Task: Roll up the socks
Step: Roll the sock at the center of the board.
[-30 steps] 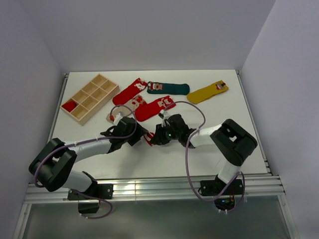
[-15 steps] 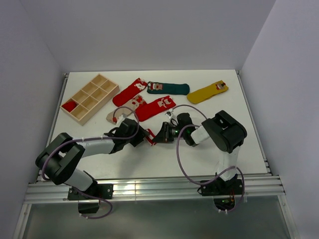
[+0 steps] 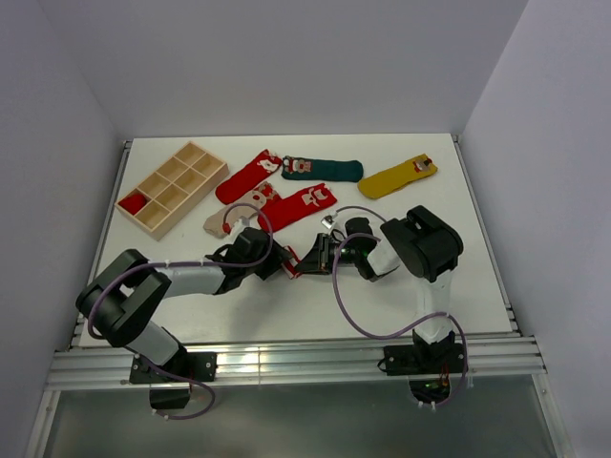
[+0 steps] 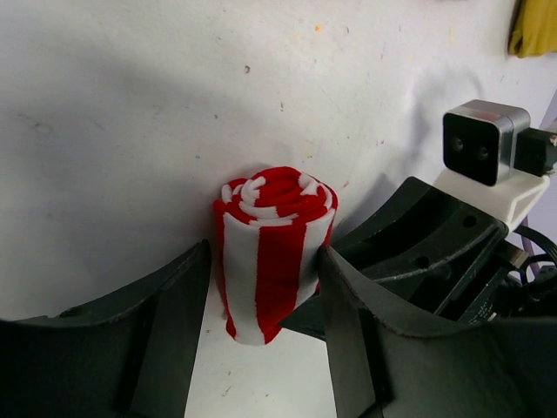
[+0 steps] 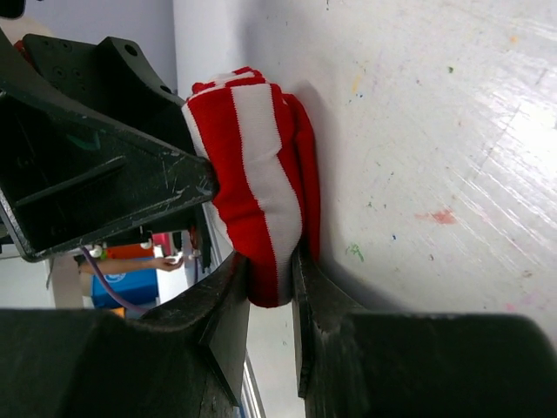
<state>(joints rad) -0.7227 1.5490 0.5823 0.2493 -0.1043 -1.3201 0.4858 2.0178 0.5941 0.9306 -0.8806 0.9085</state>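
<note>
Striped sock is sitting rolled into a tight red-and-white cylinder, with the spiral end showing in the left wrist view. It is lying mid-bench, just near of the loose socks, and its side is resting against the bench in the right wrist view.

Left pincer is open around the roll, one finger on each long side. Right pincer is clenching on one end of the same roll, pinching the fabric between nearly closed fingers. The two pincers are meeting nose to nose over the roll, bodies just beside each other. Left arm is reaching in from the left, right arm is folding back in from the right.

Other socks are lying flat and unrolled on the far half:
- red sock, far, left of centre
- dark green sock, just right of it, ends touching or nearly so, can't tell which
- second red sock, nearer, just far of the pincers
- beige sock, left of that one, partly hidden under the left arm's cable
- mustard sock, far right, well apart from the rest

Wooden tray is sitting at far left, angled. Something red is lying in its near-left compartment, too small to identify.
</note>
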